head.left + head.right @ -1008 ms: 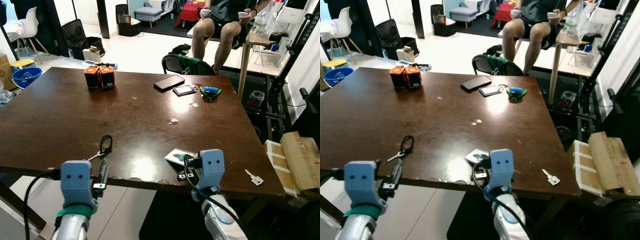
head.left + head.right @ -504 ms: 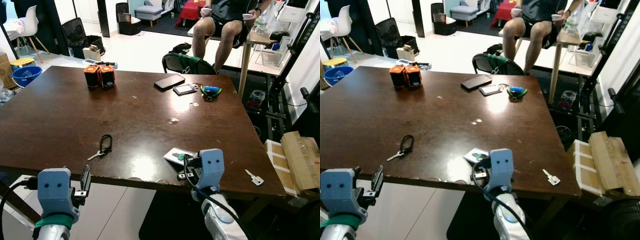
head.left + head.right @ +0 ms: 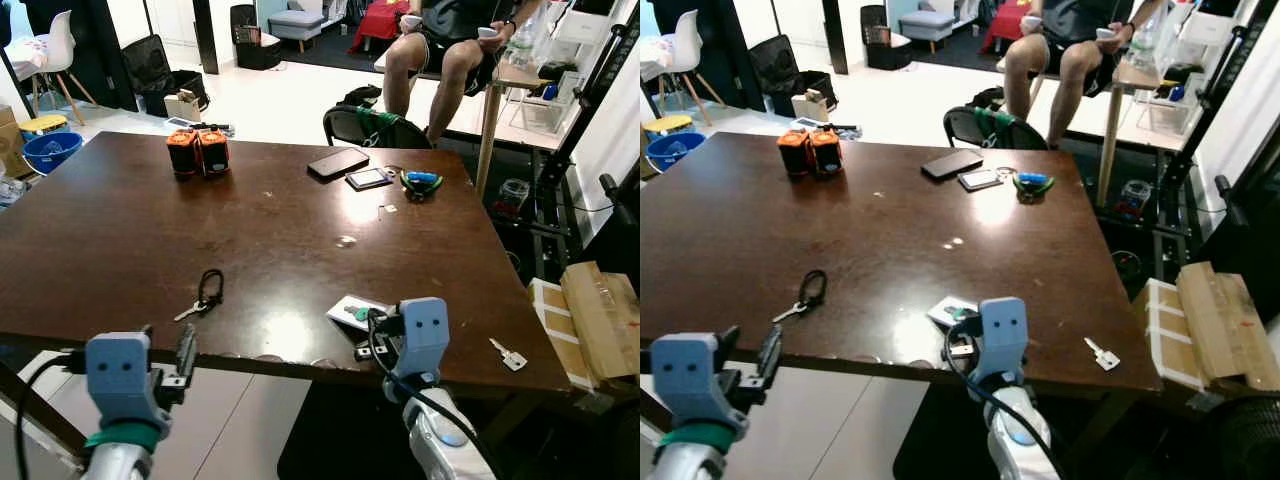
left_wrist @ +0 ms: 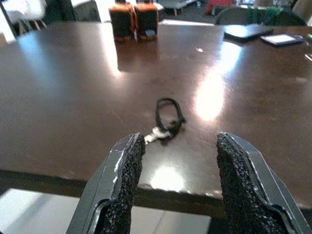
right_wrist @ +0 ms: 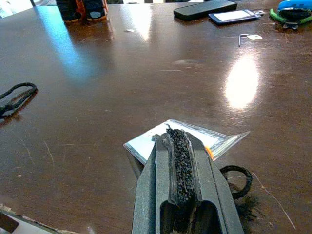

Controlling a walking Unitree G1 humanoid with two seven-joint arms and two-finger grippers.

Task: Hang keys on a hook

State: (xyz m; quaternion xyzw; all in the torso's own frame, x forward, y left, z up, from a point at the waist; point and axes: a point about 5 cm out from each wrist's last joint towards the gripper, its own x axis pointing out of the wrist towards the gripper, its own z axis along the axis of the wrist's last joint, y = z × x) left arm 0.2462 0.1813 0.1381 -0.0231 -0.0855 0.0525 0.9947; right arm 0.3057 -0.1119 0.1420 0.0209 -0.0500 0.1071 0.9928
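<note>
My left claw (image 3: 186, 352) hangs spread wide just off the table's (image 3: 120, 230) near edge, over pale floor (image 3: 240, 420). The keys (image 4: 165, 124) on their black loop lie on the table a little in from that edge, apart from my fingers (image 4: 124, 180). Bare wood lies around them. My right claw (image 5: 178, 161) is pressed together, holding up a clear packet (image 5: 195, 139), which it partly hides.

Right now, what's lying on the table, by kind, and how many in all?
Keys on a black loop: 1
Loose key: 1
Orange canisters: 2
Phones: 2
Blue-green tool: 1
Hex key: 1
Total: 8
</note>
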